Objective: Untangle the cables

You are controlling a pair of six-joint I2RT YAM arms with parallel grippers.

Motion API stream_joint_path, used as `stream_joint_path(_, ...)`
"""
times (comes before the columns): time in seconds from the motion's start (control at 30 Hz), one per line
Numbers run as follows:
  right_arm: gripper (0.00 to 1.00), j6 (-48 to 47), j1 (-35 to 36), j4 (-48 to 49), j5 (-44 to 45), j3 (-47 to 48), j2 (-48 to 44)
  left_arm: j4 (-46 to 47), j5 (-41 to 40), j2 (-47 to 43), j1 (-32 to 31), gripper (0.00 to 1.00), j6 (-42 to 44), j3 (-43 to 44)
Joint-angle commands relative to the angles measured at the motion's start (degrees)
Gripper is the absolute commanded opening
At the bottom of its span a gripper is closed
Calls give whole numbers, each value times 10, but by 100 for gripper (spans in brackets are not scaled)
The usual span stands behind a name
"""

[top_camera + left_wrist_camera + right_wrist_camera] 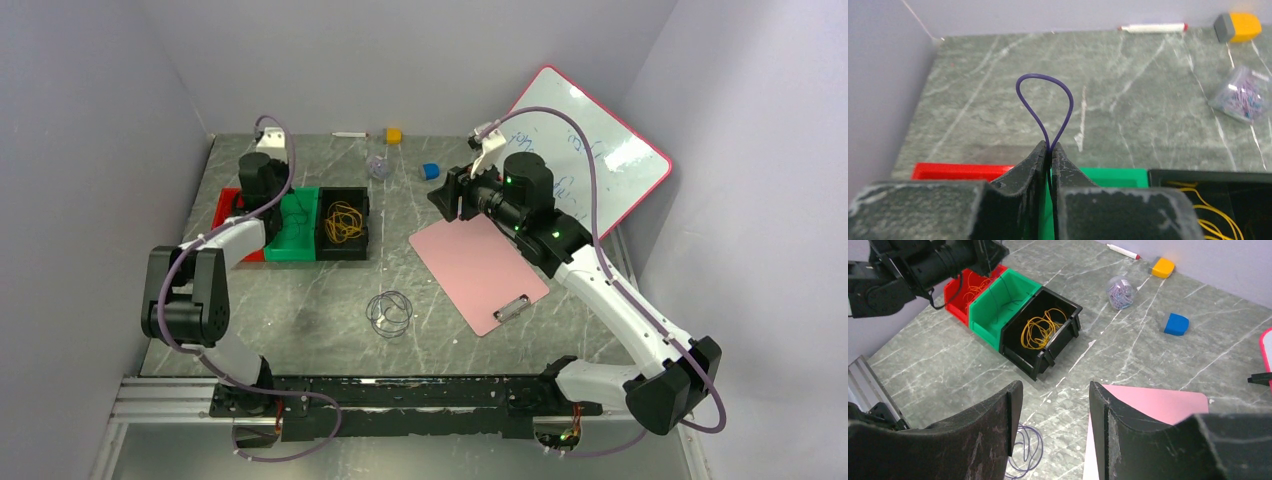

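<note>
My left gripper (1049,146) is shut on a thin dark blue cable (1045,107) whose loop sticks up past the fingertips. It hovers over the red bin (958,171) and the green bin (1118,176), and shows in the top view (262,190). A yellow cable (344,222) lies coiled in the black bin (340,250). An orange-red cable (975,285) lies in the red bin. Another dark blue cable (388,311) lies coiled on the table, also seen in the right wrist view (1027,450). My right gripper (1050,390) is open and empty above the pink clipboard (480,270).
A whiteboard (590,150) leans at the back right. A blue eraser (430,171), a yellow block (394,135), a marker (350,134) and a jar of paper clips (378,166) lie along the back of the table. Walls close in left and right.
</note>
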Motion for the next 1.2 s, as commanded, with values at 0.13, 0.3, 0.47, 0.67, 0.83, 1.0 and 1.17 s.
stream_joint_path(0.13, 55, 5, 2, 13, -8, -9, 0, 58, -12, 16, -36, 17, -38, -51)
stream_joint_path(0.3, 55, 4, 1, 16, -9, -11, 0, 47, -35, 0, -40, 24, -64, -73)
stream_joint_path(0.47, 55, 6, 2, 18, -11, -13, 3, 21, -34, -13, -41, 25, -94, -79)
stream_joint_path(0.67, 55, 6, 2, 16, -12, -13, 2, -13, -34, -12, -41, 24, -130, -82)
stream_joint_path(0.83, 55, 9, 1, 18, -13, -17, 2, -69, -31, 8, -41, 22, -167, -63)
stream_joint_path(1.0, 55, 10, 2, 18, -16, -17, 1, -137, -59, 14, -38, 29, -203, -32)
stream_joint_path(1.17, 55, 10, 2, 17, -14, -19, -3, -192, -41, 0, -38, 48, -232, -2)
